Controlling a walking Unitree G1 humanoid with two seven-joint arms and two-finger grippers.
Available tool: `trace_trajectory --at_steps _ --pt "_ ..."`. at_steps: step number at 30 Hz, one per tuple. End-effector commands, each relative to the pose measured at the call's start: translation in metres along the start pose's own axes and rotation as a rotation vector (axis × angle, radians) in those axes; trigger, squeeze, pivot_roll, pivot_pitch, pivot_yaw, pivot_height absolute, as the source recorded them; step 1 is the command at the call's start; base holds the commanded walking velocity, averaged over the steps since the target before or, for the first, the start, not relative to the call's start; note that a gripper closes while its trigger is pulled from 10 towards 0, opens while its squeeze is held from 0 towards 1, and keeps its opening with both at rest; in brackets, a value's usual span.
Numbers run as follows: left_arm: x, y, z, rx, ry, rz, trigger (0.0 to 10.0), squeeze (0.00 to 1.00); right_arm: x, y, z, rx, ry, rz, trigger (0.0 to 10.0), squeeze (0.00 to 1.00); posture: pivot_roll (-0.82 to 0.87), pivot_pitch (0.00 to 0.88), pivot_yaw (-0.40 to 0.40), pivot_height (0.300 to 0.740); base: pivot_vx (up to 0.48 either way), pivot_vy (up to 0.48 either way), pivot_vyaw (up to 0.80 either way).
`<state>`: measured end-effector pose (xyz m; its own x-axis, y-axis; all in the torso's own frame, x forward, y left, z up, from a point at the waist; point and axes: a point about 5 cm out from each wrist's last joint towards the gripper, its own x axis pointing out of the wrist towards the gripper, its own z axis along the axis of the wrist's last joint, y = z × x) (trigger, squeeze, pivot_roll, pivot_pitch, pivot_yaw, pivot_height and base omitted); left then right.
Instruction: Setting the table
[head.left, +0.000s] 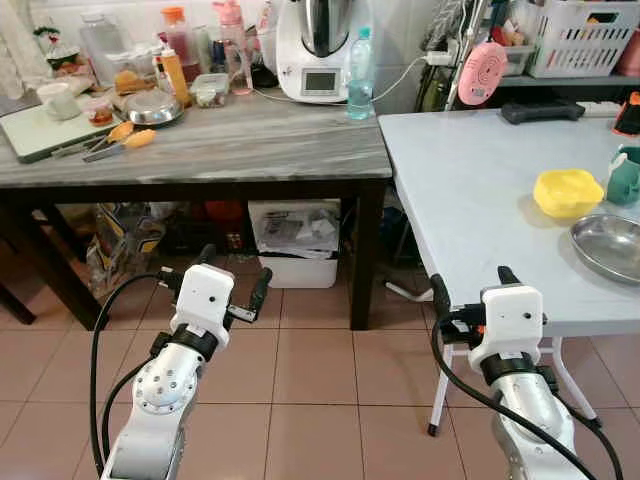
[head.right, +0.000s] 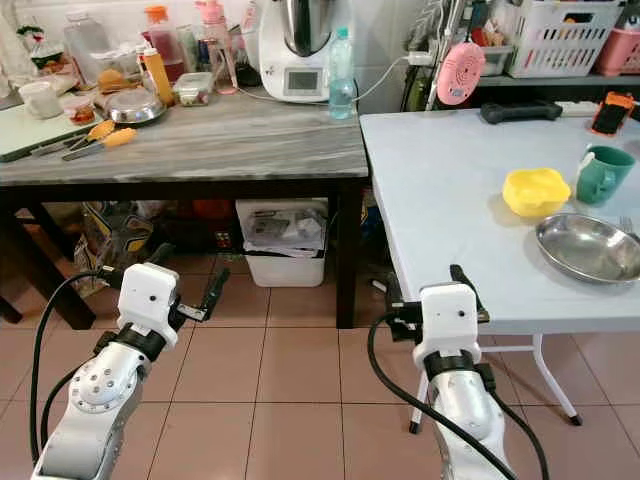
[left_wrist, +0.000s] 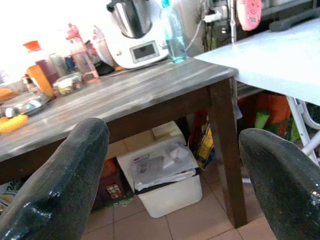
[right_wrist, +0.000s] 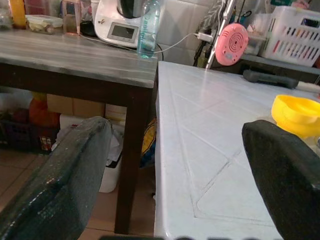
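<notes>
- The left gripper (head.left: 233, 279) has its two long black fingers (left_wrist: 60, 185) spread apart with nothing between them; it hangs over the reddish tiled floor (head.left: 300, 370), in front of the dark wooden table with a grey streaked top (head.left: 250, 140).
- The right gripper (head.left: 475, 287) also has its jaws spread wide and empty; it sits at the near edge of the white folding table (head.left: 470, 190), a little higher than the tabletop.
- Between the right fingers, the wrist view looks along the white tabletop, with a yellow plastic bowl (right_wrist: 298, 114) off to the right behind one finger.
- On the white table, well apart from the right gripper, the yellow bowl stands near a round steel plate (head.right: 590, 247), with a green mug (head.right: 603, 172) just beside the bowl.
- Farther back on that table lie a black bar-shaped object (head.right: 520, 111) and an orange and black device (head.right: 612, 112).
- Beneath the wooden table stands a white bin stuffed with paper (head.left: 295, 240).
- On the wooden table are a white kitchen machine with a steel jug (head.left: 318, 50), a clear plastic water bottle (head.left: 360, 75), a steel bowl (head.left: 152, 107) and orange-handled tools (head.left: 125, 140).
- A pink round fan (head.left: 482, 72) hangs behind the white table, beside a white slatted basket (head.left: 580, 40).
</notes>
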<state>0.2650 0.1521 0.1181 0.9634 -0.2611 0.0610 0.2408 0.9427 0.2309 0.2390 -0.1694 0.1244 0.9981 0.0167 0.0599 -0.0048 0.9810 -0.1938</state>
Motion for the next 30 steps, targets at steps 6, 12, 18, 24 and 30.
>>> trace_trajectory --at_steps 6,12,18,24,30 --pt "0.0041 -0.0004 0.0013 -0.011 0.006 -0.006 10.0 0.0 -0.0019 -0.003 0.0066 0.033 -0.022 -0.016 10.0 0.0 -0.09 0.024 0.072 0.74 0.0 -0.331 0.0" --pt "0.0072 -0.0024 0.0018 -0.017 0.009 -0.01 10.0 0.0 -0.0004 -0.0029 0.0091 0.029 -0.025 -0.028 10.0 0.0 -0.09 0.026 0.076 0.74 0.0 -0.336 0.0" --pt "0.0077 -0.0027 0.0019 -0.019 0.013 -0.013 10.0 0.0 0.0001 -0.0035 0.0084 0.042 -0.014 -0.033 10.0 0.0 -0.09 0.028 0.078 0.74 0.0 -0.342 0.0" --pt "0.0085 -0.0024 0.0016 -0.022 0.015 -0.011 10.0 0.0 0.002 -0.0035 0.0098 0.013 -0.013 -0.037 10.0 0.0 -0.09 0.03 0.076 0.74 0.0 -0.345 0.0" --pt "0.0096 -0.0025 0.0014 -0.025 0.016 -0.004 10.0 0.0 0.0057 -0.0022 0.0115 0.029 -0.023 -0.057 10.0 0.0 -0.09 0.031 0.075 0.74 0.0 -0.368 0.0"
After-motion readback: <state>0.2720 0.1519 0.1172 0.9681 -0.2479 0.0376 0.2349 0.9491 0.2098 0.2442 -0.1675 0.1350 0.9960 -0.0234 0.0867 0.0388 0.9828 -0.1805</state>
